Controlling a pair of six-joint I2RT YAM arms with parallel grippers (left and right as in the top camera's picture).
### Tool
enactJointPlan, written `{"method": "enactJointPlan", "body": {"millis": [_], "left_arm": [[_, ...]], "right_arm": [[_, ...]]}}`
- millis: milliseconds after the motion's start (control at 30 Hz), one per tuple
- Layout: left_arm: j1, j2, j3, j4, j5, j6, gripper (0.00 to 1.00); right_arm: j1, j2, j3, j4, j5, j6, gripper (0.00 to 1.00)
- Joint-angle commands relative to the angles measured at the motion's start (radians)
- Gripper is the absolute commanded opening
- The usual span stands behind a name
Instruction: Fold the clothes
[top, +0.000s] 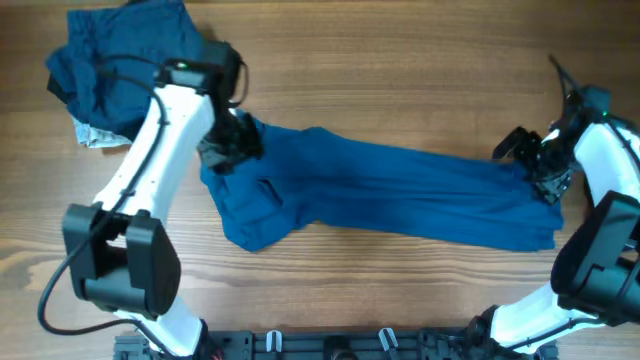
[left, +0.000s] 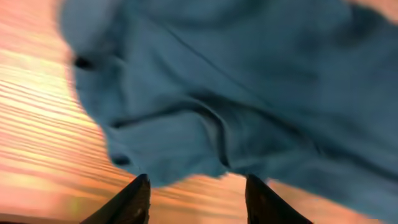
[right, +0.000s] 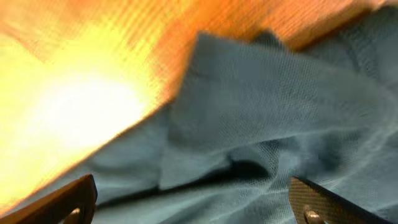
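Fabric stretches across the wooden table: the medium-blue shirt lies in a long band from left of centre to the right side, bunched at its left end. The left gripper is at the shirt's far-left corner, the right gripper at its right end.

The overhead view alone shows the navy clothes heaped at the far left, with a pale grey-white garment peeking out at the heap's near edge.

The wrist views show the jaws. The left fingers stand apart with the shirt's edge just beyond their tips and nothing pinched. The right fingers are spread wide above the rumpled cloth.
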Motion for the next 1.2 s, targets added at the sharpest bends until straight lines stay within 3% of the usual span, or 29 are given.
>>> {"method": "enactJointPlan", "body": {"millis": [0, 167, 300, 500, 733, 1000, 1167], "left_arm": [[-0.068, -0.005, -0.056, 0.006, 0.101, -0.077, 0.49], [-0.137, -0.005, -0.163, 0.106, 0.124, -0.188, 0.56], [-0.143, -0.006, -0.226, 0.176, 0.211, -0.188, 0.64], [-0.161, -0.005, -0.275, 0.22, 0.217, -0.222, 0.7], [-0.161, -0.005, -0.298, 0.225, 0.204, -0.27, 0.71], [-0.149, -0.003, -0.36, 0.398, 0.156, -0.317, 0.67], [-0.149, 0.001, -0.36, 0.409, 0.133, -0.317, 0.65]], "right_arm": [[-0.004, 0.012, 0.062, -0.038, -0.025, -0.033, 1.0], [-0.004, 0.012, 0.071, -0.046, -0.105, -0.055, 1.0], [-0.004, 0.01, 0.072, -0.05, -0.117, -0.055, 0.99], [-0.004, 0.01, 0.076, -0.056, -0.138, -0.056, 1.0], [-0.004, 0.01, 0.076, -0.065, -0.138, -0.063, 1.0], [-0.004, 0.01, 0.076, -0.072, -0.138, -0.081, 1.0], [-0.004, 0.01, 0.076, -0.078, -0.138, -0.081, 0.99]]}}
